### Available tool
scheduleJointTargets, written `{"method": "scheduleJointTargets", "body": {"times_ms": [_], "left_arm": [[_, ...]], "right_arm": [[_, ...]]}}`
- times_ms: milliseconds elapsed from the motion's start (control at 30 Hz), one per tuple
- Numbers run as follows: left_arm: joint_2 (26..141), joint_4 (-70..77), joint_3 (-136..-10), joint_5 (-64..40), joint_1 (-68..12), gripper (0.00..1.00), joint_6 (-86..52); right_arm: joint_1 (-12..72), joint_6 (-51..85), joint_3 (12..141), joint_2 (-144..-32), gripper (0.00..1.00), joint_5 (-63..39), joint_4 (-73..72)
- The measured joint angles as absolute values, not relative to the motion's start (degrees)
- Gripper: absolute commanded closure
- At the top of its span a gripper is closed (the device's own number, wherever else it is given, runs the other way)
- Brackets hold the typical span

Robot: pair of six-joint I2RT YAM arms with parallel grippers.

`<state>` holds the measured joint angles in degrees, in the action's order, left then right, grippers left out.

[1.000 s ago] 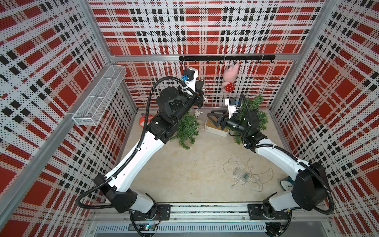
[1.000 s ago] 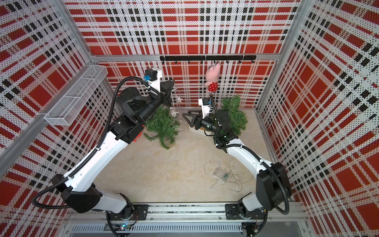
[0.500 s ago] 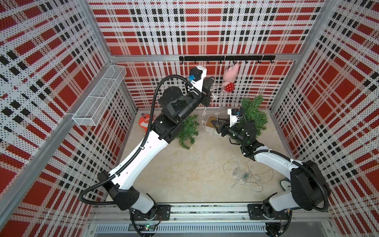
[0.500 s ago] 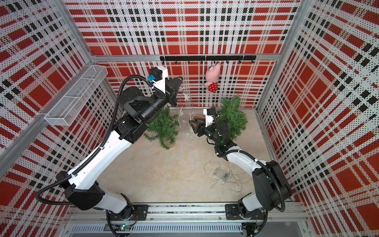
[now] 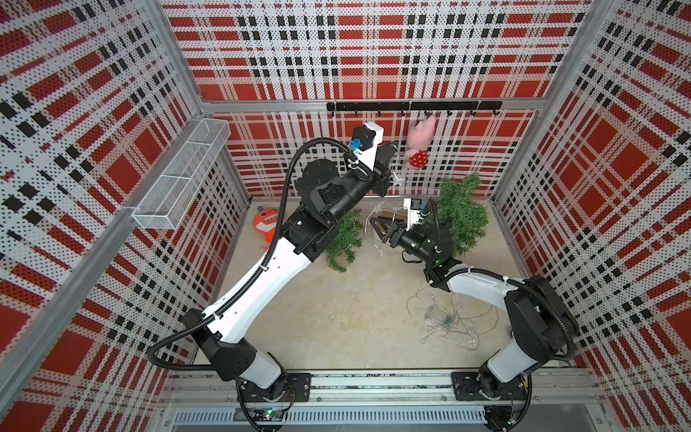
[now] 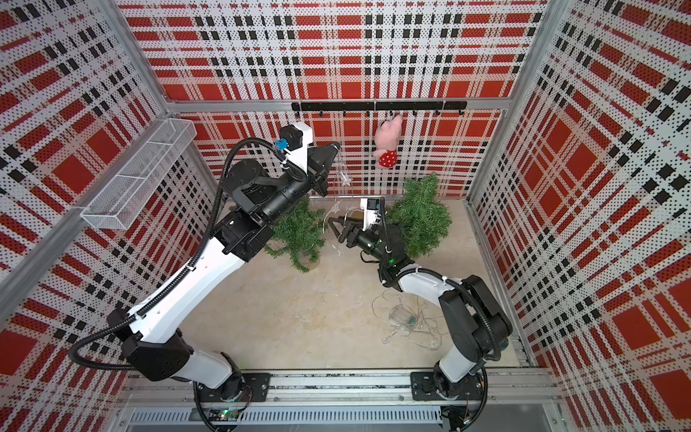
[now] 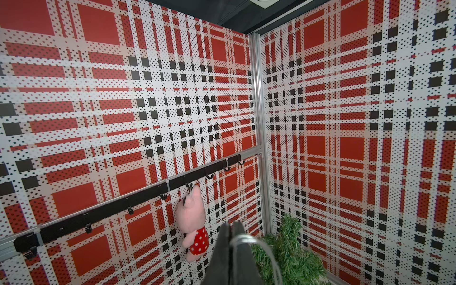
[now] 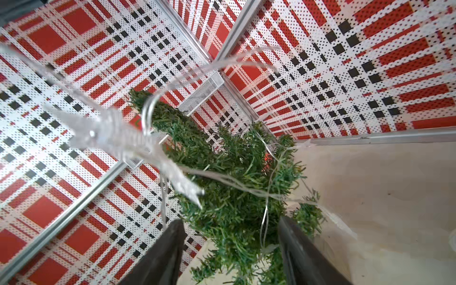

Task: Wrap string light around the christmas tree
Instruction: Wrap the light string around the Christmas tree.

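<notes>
Midway through wrapping: left gripper (image 7: 231, 225) clamped on string light (image 7: 244, 238) high above tree (image 6: 299, 232), right gripper (image 8: 232, 227) gaping around dangling strand (image 8: 264, 222), probably next to pinch and circle; spare coil (image 5: 445, 321) on floor (image 5: 336, 318).

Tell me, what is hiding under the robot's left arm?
A green Christmas tree stands under the left arm, with an orange toy on the floor beside it. From above, the arm covers part of each.
</notes>
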<state>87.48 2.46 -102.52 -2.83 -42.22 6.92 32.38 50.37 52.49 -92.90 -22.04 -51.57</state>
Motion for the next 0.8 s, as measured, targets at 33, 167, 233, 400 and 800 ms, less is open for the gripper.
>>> {"method": "scheduleJointTargets", "body": {"times_ms": [33, 167, 233, 400, 800], "left_arm": [[87.48, 2.87, -101.97, -2.85, -42.28, 0.99, 6.9], [87.48, 4.01, -99.33, -2.83, -42.83, 0.99, 6.52], [87.48, 4.27, -97.97, -2.83, -43.24, 0.99, 6.31], [87.35, 5.3, -96.27, -2.74, -43.42, 1.0, 6.28], [88.09, 12.75, -93.34, -1.85, -36.18, 1.0, 2.31]], "right_arm": [[32.6, 51.53, 52.95, -93.08, 0.33, -21.85, -52.1], [34.06, 55.68, 56.05, -94.76, 0.39, -20.75, -53.95], [34.76, 58.17, 58.37, -96.49, 0.44, -19.77, -54.78], [36.14, 63.55, 60.25, -99.13, 0.64, -17.43, -56.1], [37.74, 65.32, 55.55, -98.5, 0.95, -17.12, -55.33]]}}
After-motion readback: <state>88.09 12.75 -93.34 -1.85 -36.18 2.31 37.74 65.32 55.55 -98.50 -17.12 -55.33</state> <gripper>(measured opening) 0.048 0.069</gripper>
